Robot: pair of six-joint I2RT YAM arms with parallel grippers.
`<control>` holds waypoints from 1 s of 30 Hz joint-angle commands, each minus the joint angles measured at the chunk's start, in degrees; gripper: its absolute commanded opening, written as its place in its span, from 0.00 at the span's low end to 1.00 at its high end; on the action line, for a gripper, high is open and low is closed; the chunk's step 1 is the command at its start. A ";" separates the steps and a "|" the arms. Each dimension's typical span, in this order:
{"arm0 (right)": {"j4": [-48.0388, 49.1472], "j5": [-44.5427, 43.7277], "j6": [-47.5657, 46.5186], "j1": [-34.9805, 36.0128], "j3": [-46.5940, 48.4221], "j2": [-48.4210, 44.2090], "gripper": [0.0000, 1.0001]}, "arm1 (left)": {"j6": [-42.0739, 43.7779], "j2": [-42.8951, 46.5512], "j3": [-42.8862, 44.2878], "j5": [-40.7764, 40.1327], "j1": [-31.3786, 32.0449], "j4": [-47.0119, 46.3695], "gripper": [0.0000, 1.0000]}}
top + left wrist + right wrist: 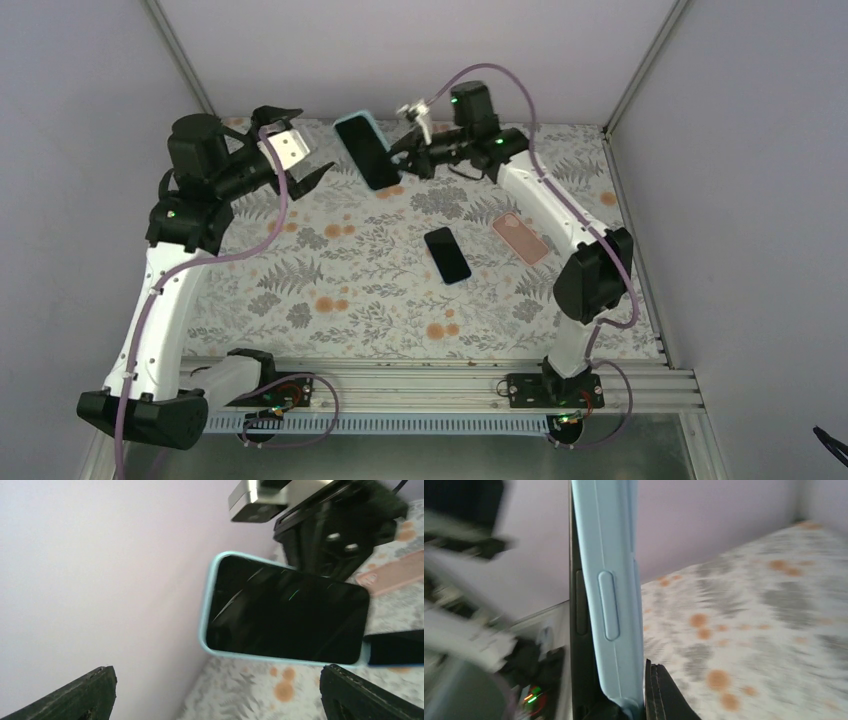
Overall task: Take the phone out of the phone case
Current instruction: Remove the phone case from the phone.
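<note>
A black phone sits in a light blue case, held up in the air at the back of the table. My right gripper is shut on its lower end; in the right wrist view the blue case stands edge-on between my fingers, with the dark phone edge on its left. My left gripper is open and empty, just left of the phone. In the left wrist view the cased phone lies ahead between my spread fingers.
A second black phone lies bare mid-table and a pink case lies to its right. The table has a floral cloth. Grey walls close the back and both sides. A rail runs along the near edge.
</note>
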State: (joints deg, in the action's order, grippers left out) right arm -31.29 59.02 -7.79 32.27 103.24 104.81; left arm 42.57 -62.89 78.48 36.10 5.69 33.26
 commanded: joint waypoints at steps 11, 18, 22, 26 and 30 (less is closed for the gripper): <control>11.90 -24.97 16.01 -6.23 17.56 10.07 0.03 | 4.64 -13.24 -3.24 -29.75 24.39 -37.72 1.00; 11.19 -24.29 17.40 -6.17 21.84 12.60 0.03 | 1.37 -22.99 -2.01 -35.07 26.74 -46.72 1.00; 11.10 -23.62 17.72 -6.26 22.42 13.07 0.03 | 0.46 -25.57 -3.96 -38.74 26.67 -51.15 1.00; 12.03 -22.77 18.50 -6.28 22.00 12.92 0.03 | 0.59 -27.43 -5.31 -41.59 26.49 -54.05 1.00; 12.61 -21.67 19.11 -6.28 21.84 12.83 0.03 | -0.86 -27.00 -6.59 -42.02 26.00 -55.90 1.00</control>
State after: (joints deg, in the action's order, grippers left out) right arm -23.75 35.27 9.30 26.11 123.13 117.49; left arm 43.86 -90.63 73.19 -3.73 32.21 -17.58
